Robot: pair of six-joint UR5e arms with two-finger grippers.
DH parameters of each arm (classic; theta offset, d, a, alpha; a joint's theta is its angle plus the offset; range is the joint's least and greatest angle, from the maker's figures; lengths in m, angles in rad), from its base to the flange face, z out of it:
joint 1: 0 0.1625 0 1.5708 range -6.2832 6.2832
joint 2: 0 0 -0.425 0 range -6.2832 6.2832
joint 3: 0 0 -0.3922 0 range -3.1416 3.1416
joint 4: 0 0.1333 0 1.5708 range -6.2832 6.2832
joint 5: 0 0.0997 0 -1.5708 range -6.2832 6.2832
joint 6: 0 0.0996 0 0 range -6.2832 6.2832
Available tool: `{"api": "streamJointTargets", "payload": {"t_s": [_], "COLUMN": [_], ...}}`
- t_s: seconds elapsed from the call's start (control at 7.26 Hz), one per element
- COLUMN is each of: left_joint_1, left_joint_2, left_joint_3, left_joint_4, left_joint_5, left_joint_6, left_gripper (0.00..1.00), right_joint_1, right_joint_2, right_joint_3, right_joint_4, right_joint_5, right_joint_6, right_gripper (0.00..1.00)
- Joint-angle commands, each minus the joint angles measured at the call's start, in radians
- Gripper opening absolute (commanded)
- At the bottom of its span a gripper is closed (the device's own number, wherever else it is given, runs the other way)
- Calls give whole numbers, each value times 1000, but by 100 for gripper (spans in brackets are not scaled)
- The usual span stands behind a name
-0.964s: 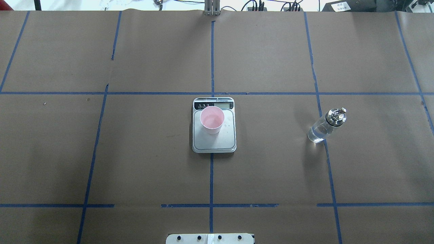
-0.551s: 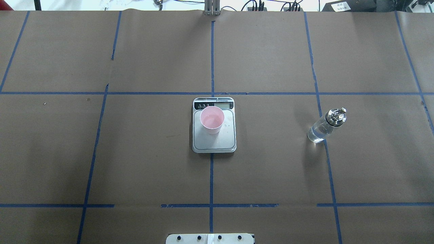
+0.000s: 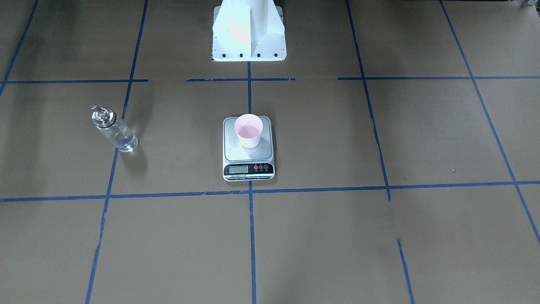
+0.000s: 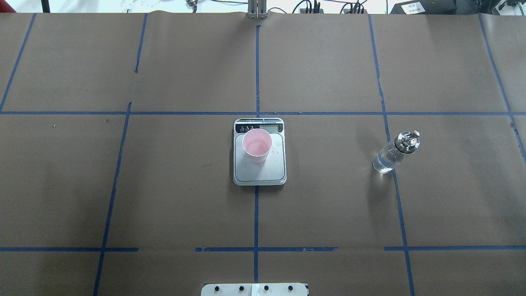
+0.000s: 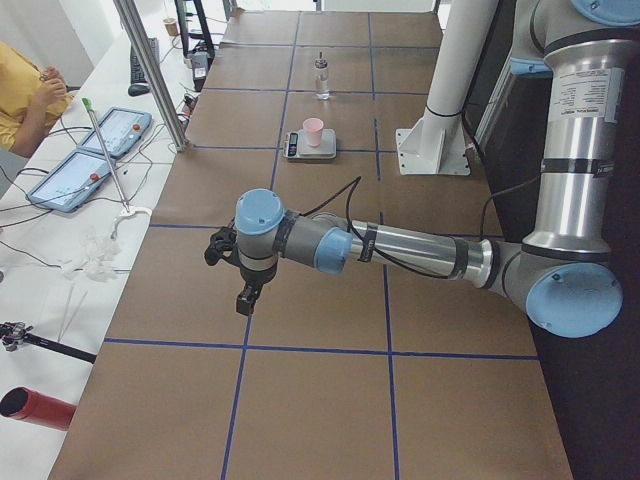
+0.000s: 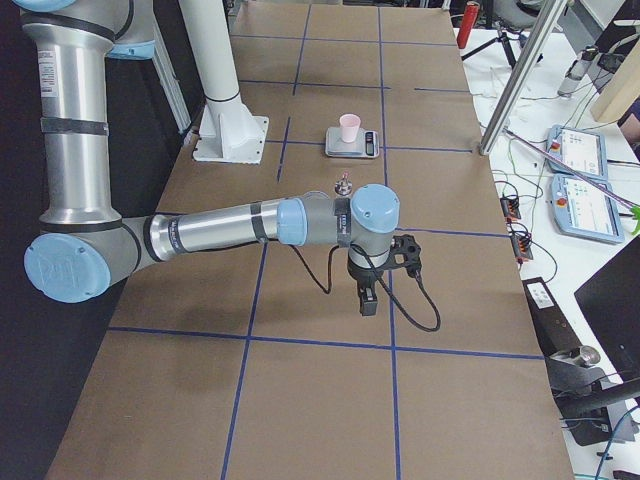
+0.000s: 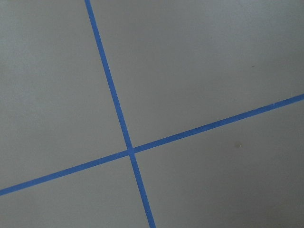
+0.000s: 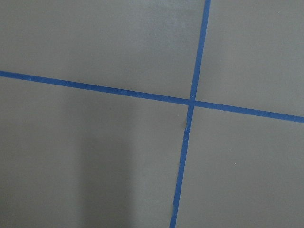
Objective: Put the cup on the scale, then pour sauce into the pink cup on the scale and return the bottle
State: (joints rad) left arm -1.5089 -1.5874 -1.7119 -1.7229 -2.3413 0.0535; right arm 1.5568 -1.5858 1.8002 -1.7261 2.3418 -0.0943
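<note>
Brown-papered counter [image 4: 185, 197]. Cup [image 4: 257, 144] stands upright on scale [image 4: 259, 174], toward its far end. Bottle [image 4: 390, 156] stands upright, well apart to the right. Nothing has shifted since earlier. Left tool [image 5: 245, 296] and right tool [image 6: 367, 300] hang over bare counter; whether their jaws stand wide or narrow cannot be told.

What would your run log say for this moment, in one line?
cup on scale | bottle upright on table, robot's right, not gripped | left gripper, right gripper: far from both, open/shut unclear

Wide passage between scale [image 4: 263, 174] and bottle [image 4: 389, 156], well apart; cup [image 4: 257, 146] stands on scale.
</note>
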Motion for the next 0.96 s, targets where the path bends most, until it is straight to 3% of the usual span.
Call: {"api": "streamJointTargets", "payload": {"t_s": [0.0,0.28,0.83], "left_joint_1": [-1,-2,-2], "left_joint_2": [29,92,72], "left_joint_3": [29,-11,1], "left_joint_4": [3,5,23], "left_joint_5": [-68,-111,-64], "left_joint_6": [5,5,-4], "left_gripper": [100,100,100], "right_joint_1": [0,0,0], "right_joint_2": [3,-5,-13], "right_joint_3": [-16,-45,-56], "right_joint_4": [3,73,82], "right_joint_5": [-1,1,-2], "right_joint_6": [-1,2,-1], "right_gripper": [100,100,100]}}
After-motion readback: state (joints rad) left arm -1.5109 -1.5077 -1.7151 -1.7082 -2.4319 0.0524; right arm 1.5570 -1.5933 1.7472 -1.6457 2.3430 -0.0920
